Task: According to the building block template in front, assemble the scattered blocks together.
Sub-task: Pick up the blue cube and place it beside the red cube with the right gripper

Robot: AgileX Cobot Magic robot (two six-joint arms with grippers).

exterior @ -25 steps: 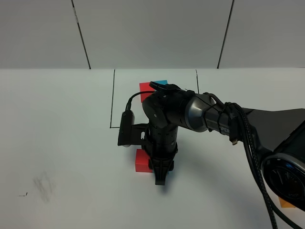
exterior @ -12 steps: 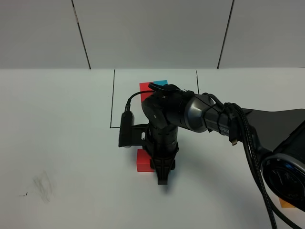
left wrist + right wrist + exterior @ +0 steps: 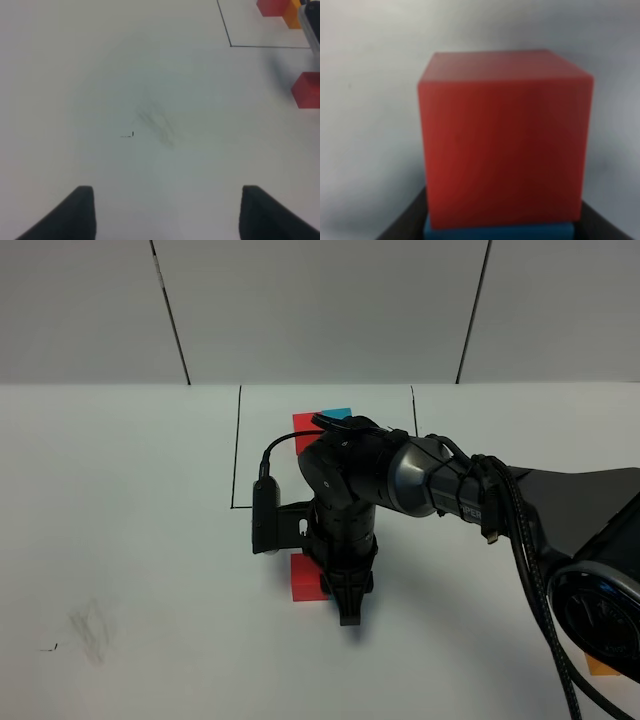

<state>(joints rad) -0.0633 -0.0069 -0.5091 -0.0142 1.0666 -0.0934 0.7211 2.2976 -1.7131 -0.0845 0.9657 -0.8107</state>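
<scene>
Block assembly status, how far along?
Done: red cube sits just outside the template frame. In hand: right hand shut on blue cube, against the red. To do: release blue, then add the orange cube, seemingly the orange sliver by the right arm's base. Left hand open, idle.

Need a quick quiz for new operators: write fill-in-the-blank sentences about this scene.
1. The loose red cube stands beside the ___ arm's tool.
2. The cube between that tool's fingers is ___.
3. The left tool hangs ___ above the white table.
4. The template lies inside a drawn ___ frame.
Missing words: right; blue; open; black.
</scene>
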